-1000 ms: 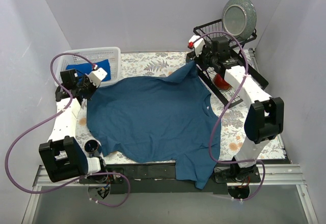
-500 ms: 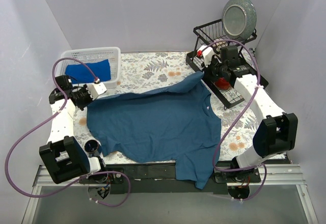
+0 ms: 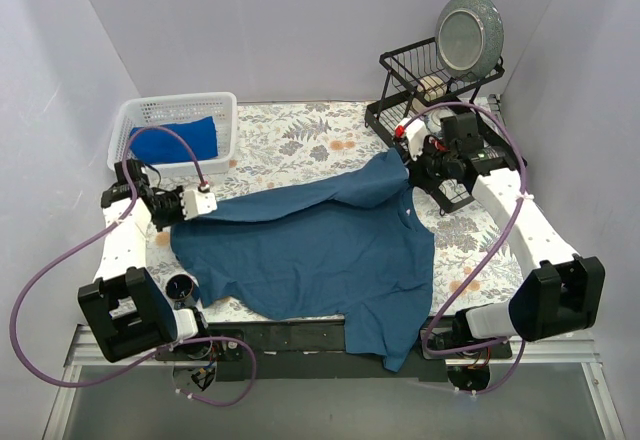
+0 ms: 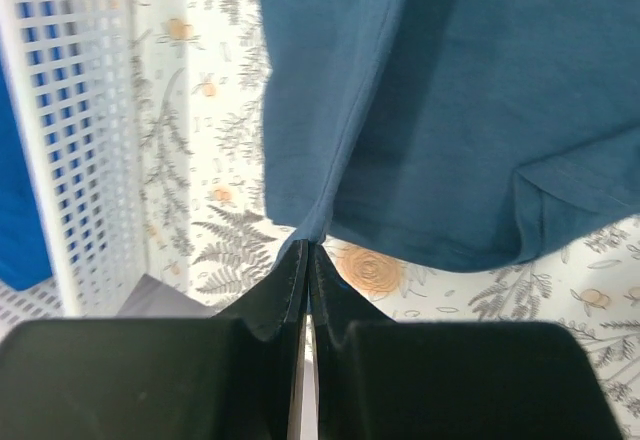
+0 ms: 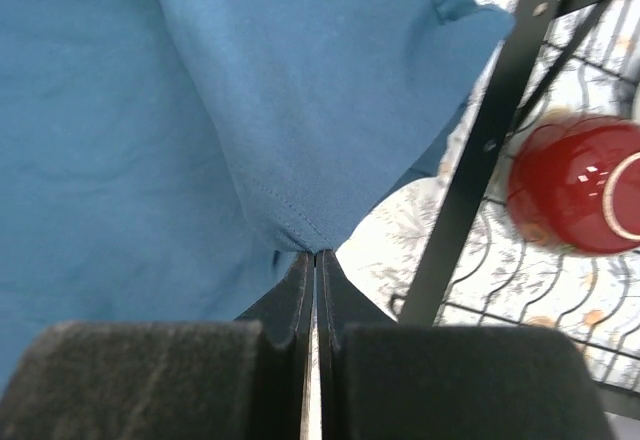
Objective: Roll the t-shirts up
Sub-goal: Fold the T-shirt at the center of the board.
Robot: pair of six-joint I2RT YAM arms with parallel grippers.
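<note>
far edge drawn nearer, the dark teal t-shirt (image 3: pixel 320 250) lies partly folded.

Pale lilac walls (image 3: pixel 300 20) on 3 sides; table (image 3: pixel 290 130) w/ floral-print top; even, soft light.

L pincer (image 3: pixel 208 201) & R pincer (image 3: pixel 406 152) moved nearer w/ teal t-shirt (image 3: pixel 320 255) far edge, now folded fwd.

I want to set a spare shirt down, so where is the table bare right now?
Bare tablecloth runs along the back, between the white mesh basket and the black dish rack. A smaller patch lies front right, between the dark teal t-shirt and the right arm. The shirt covers the middle.
</note>
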